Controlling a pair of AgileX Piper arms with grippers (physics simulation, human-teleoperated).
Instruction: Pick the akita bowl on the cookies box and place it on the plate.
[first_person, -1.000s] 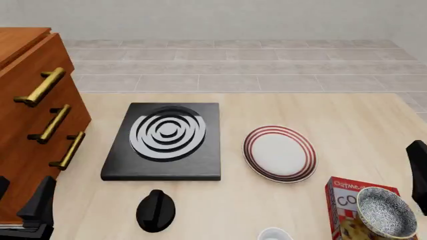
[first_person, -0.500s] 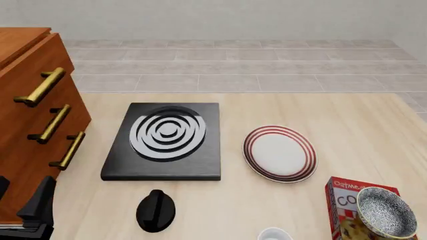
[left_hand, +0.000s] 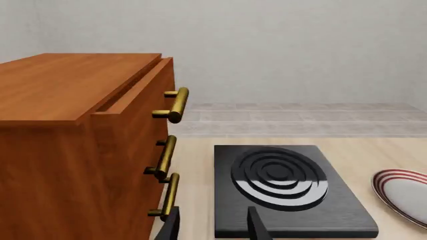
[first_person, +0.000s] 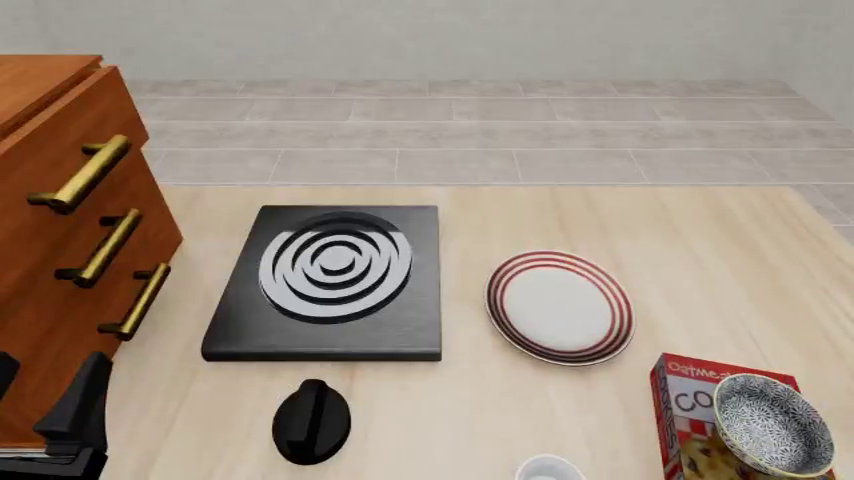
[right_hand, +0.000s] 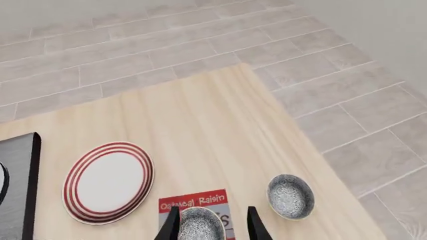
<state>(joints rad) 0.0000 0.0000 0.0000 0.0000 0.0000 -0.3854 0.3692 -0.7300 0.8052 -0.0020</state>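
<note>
Surface: pale wood-grain table, bordered by grey floor tiles and a plain light wall.
Left gripper: fingers apart with nothing between, low at the near left edge in the front view, just beside the wooden cabinet with brass handles; black stove just ahead of it.
Right gripper: fingers parted, empty, high above the akita bowl.
Akita bowl: seated on the cookies box, directly below and between the right fingertips.
Plate: ahead and left of the right gripper, near the box.
Right wrist view only: a second speckled bowl on the table beside the box.
Front view only: black knob-like object and a small white round item at the near edge; right gripper out of frame.
</note>
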